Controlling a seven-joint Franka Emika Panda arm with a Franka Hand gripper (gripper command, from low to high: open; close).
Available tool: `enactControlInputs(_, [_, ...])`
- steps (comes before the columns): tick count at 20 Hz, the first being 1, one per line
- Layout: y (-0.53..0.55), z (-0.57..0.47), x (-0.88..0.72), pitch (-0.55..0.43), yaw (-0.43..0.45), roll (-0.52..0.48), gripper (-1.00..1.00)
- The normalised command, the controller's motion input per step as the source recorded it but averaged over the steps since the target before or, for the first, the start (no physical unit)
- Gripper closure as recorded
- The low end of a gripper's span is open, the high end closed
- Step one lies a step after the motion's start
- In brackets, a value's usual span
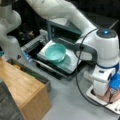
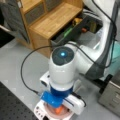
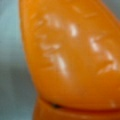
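A glossy orange object (image 3: 72, 57), shaped like a carrot, fills nearly the whole wrist view, very close to the camera. In a front view a small piece of the orange object (image 2: 59, 110) shows under the arm's hand, lying on a pink plate (image 2: 51, 114). My gripper (image 2: 59, 106) points straight down at the plate, right over the orange object. In a front view the gripper (image 1: 111, 94) is at the lower right, over the pink plate (image 1: 110, 99), which rests on a white stove top. The hand and its blue part hide the fingers.
A teal bowl (image 1: 55, 52) sits on the open door of a small oven (image 1: 64, 29) at a front view's top centre. A wooden cabinet (image 1: 23, 85) (image 2: 51, 18) has an open drawer (image 2: 72, 28) holding small items. A black cable (image 1: 78, 75) loops beside the arm.
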Motion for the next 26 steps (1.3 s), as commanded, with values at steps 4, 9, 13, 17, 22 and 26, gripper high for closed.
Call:
enactControlInputs(4, [-0.16,-0.22,-0.12,-0.119,0.043,0.101,1.00])
enactControlInputs(9, [-0.14,-0.21,-0.15,-0.095,0.038,0.090,1.00])
enactControlInputs(13, [-0.14,-0.21,-0.19,-0.080,0.032,0.085,1.00])
enactControlInputs(17, [-0.14,-0.18,-0.22,-0.076,0.027,0.084,1.00])
enactControlInputs(22, [-0.14,-0.14,-0.26,-0.067,0.022,0.078,1.00])
enactControlInputs(26, [-0.14,-0.02,-0.30,0.009,-0.006,0.040,1.00])
